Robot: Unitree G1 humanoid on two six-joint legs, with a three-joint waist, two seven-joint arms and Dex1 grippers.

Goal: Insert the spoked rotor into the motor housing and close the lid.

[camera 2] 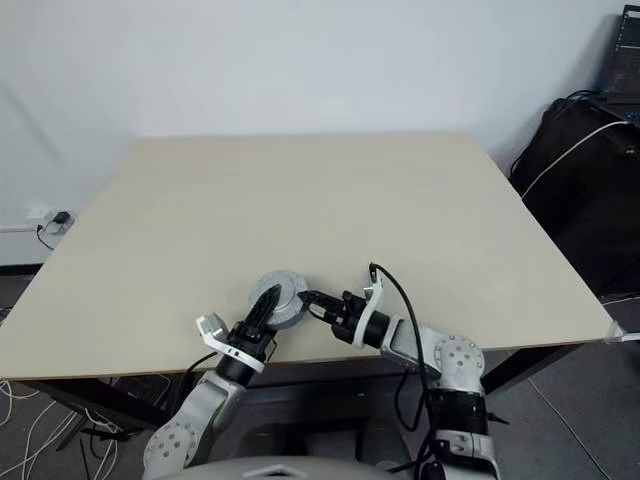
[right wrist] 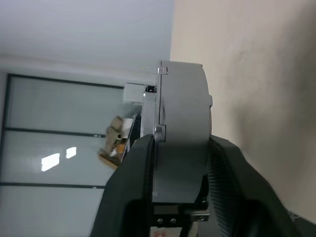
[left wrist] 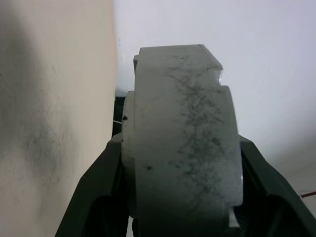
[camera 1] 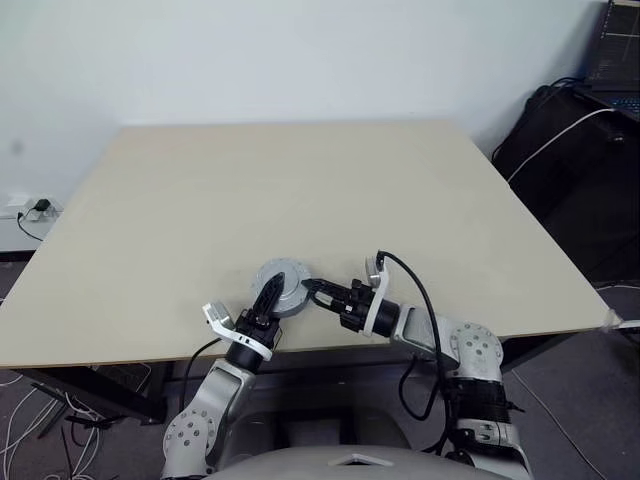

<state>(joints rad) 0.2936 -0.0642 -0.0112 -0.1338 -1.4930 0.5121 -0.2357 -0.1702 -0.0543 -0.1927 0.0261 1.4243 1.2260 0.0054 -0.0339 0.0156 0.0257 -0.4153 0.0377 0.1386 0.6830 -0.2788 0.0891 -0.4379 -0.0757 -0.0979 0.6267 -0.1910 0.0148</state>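
Near front edge of surface [camera 1: 300,190]: the motor housing [camera 1: 284,288], closed grey-silver disc, held just above it between both grippers.
Left gripper [camera 1: 268,296]: jaws clamp the housing's faces, seen edge-on in left wrist view.
Right gripper [camera 1: 313,291]: jaws grasp the housing's rim.
Right wrist view: seam around the housing's edge.
Writing: none legible.

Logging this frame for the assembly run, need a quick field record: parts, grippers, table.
part: round grey metal motor assembly, lid on, at the table's near edge
left gripper: fingers either side of the assembly, gripping it
right gripper: fingers either side of the assembly's rim
rotor: not visible separately
table: beige top
background: black bag at right
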